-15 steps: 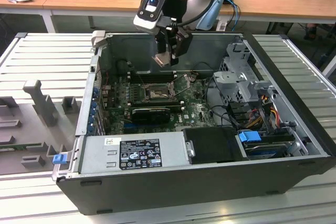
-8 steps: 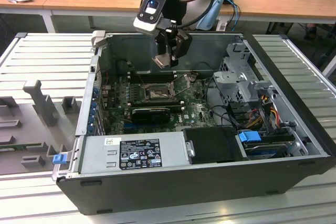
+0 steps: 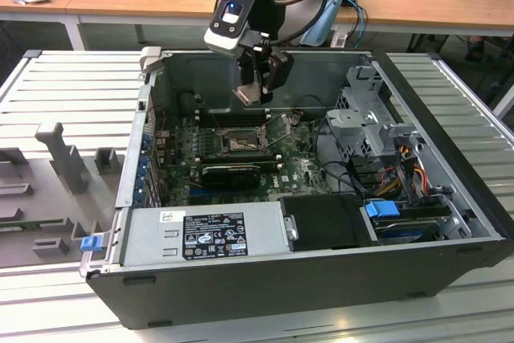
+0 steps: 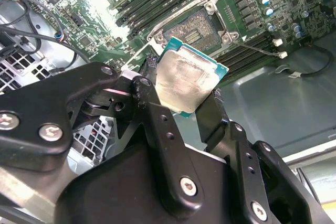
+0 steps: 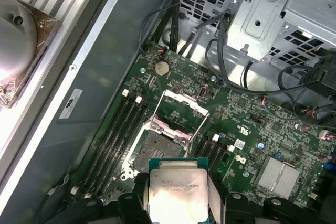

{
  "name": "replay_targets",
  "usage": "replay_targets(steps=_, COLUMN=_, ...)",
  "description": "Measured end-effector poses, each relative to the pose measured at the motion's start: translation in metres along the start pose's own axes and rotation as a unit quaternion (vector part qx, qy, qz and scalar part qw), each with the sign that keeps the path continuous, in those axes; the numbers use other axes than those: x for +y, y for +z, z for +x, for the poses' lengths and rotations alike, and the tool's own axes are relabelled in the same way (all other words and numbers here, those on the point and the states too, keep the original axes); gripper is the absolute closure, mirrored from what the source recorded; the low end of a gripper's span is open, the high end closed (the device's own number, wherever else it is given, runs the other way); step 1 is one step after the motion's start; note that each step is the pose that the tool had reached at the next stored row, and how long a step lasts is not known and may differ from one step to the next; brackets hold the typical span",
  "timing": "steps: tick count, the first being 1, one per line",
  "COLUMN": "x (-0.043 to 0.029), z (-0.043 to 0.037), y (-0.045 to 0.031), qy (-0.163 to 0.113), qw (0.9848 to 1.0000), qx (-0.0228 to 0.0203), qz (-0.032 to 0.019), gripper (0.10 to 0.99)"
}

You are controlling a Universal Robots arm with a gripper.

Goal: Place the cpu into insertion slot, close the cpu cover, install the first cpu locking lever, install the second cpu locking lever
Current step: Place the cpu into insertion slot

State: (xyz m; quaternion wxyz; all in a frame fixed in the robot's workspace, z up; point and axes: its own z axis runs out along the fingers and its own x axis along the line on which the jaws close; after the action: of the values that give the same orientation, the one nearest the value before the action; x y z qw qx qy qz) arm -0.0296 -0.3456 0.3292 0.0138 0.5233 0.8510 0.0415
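Since the cpu (image 3: 249, 94) is gripped by two opposite edges only, w/ its pale metal top facing up toward the wrist, the underside is left free for seating. It is pinched btwn the fingers (image 4: 148, 90) of the gripper (image 3: 255, 91), which are pressed in against the chip's sides; no slack can be seen at either edge in the second wrist view.

In the exterior view the chip is seen held in the air inside the open pc case (image 3: 265, 202), well apart from the mobo (image 3: 301, 170) and approx. over the insertion slot (image 3: 238, 144). Whether it is squared up w/ the slot cannot be told from these angles.

In the first wrist view the cpu cover (image 5: 185, 102) is seen swung back off the slot (image 5: 157, 148), so the dark contact field is exposed and nothing is set in it yet. That open pos. is what lets the chip be brought in from above. A thin metal rod (image 4: 257, 49), prob. one of the locking levers, is seen lying out to the side of the slot's rim, not hooked down.

Memory slots (image 5: 123, 129) are seen running just beside the socket, which leaves little room for the fingers near the board. As judged from this, step one is in hand: cpu not seated, cover not closed, levers not installed.
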Motion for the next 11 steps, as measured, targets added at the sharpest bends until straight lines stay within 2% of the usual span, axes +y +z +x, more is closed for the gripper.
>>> replay_targets(steps=11, x=-0.0001, z=0.0000, y=0.0008, qy=0.025, qw=0.9997, qx=-0.0021, qz=-0.0005, gripper=0.545)
